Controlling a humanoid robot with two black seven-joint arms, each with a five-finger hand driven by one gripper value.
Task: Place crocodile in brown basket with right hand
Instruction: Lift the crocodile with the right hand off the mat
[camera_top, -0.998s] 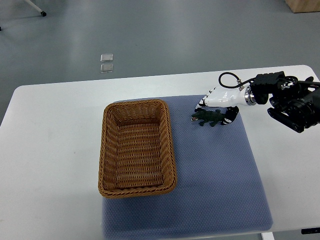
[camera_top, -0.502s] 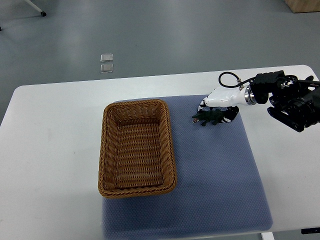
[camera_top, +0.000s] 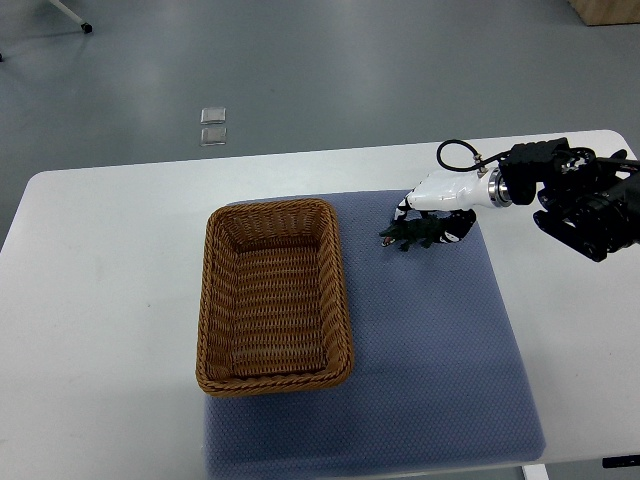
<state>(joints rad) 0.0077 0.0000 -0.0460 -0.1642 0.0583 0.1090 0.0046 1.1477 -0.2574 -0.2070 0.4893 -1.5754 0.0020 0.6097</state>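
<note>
One right hand (camera_top: 438, 203) pinching crocodile (camera_top: 411, 236) over blue mat (camera_top: 430, 340); white table (camera_top: 110, 300), grey floor (camera_top: 350, 70).

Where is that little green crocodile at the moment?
In the top view, the crocodile is on the right, gripped by the right robot hand over the blue mat, just right of the brown basket.

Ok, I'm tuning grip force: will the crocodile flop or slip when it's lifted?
Probably stiff: the crocodile juts out straight from under the right hand, with no droop. Likely light, since it looks small beside the hand. Its jagged outline, with legs sticking out, should give some purchase, so slipping seems unlikely.
</note>
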